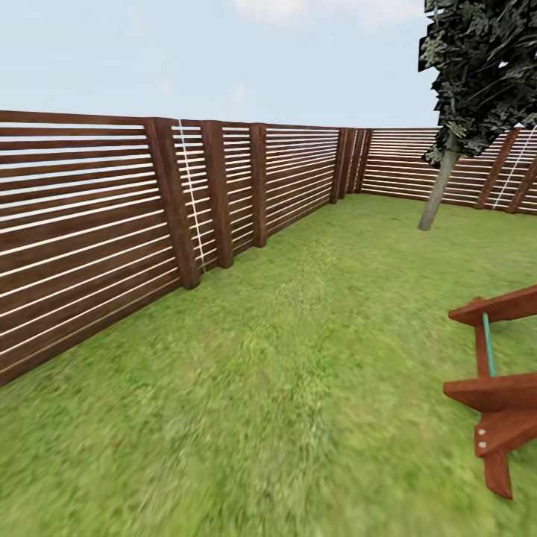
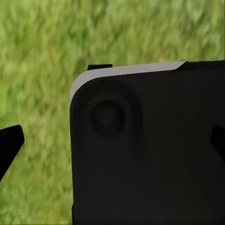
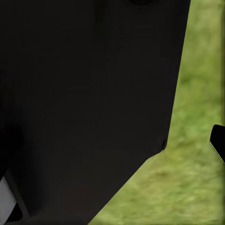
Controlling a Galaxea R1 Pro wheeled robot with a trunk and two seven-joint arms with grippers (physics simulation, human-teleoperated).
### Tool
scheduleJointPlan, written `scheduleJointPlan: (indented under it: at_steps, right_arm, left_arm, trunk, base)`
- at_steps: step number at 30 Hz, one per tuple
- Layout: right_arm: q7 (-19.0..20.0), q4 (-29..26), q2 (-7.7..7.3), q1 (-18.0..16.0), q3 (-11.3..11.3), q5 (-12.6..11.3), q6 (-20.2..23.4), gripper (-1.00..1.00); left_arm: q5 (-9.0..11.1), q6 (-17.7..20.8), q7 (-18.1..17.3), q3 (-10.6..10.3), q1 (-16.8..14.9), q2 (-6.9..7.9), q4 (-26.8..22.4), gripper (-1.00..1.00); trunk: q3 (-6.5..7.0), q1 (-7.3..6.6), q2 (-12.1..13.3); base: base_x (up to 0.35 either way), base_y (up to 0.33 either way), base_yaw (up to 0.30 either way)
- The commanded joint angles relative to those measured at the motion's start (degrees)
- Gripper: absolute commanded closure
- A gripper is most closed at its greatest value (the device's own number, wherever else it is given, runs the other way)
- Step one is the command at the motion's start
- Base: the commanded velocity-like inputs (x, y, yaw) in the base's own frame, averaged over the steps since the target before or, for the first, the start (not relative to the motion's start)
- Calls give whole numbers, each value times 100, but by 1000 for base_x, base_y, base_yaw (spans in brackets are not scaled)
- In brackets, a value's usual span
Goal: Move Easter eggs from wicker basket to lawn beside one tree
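Only lawn point(image 2: 42, 42) beneath both pincers, their open-or-clenched state impossible to tell.

Both wrists are hanging low beside the robot's black body point(image 2: 150, 150), their fingertips point(image 2: 9, 145) just peeking in, spread wide.

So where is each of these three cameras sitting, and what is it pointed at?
Head view: high on the robot, facing out over the lawn to the slatted fence, a tree and a red wooden chair; no arms visible.
Left wrist view: near the gripper, facing grass past a dark robot body panel.
Right wrist view: likewise, black robot body over grass.
All share the lawn.
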Motion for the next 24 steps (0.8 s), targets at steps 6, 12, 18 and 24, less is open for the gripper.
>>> scheduleJointPlan:
  at_steps: [6,12,18,24]
  right_arm:
    - [-1,-6,1,1,-3,8,-1,-100]
    - [-1,-6,1,1,-3,8,-1,-100]
    - [-1,-6,2,1,-3,8,-1,-100]
    - [-1,-6,1,1,-3,8,-1,-100]
  left_arm:
    - [-3,-19,-2,-8,-3,6,4,-100]
    - [-4,-19,-2,-8,-3,7,4,-100]
    - [-3,-20,-2,-8,-3,3,4,-100]
    - [-3,-26,-2,-8,-3,6,4,-100]
  trunk:
    - [-4,3,-2]
    - [-4,3,-2]
    - [-4,3,-2]
    - [-4,3,-2]
  base:
    - [333,0,0]
    - [333,0,0]
    - [333,0,0]
    - [333,0,0]
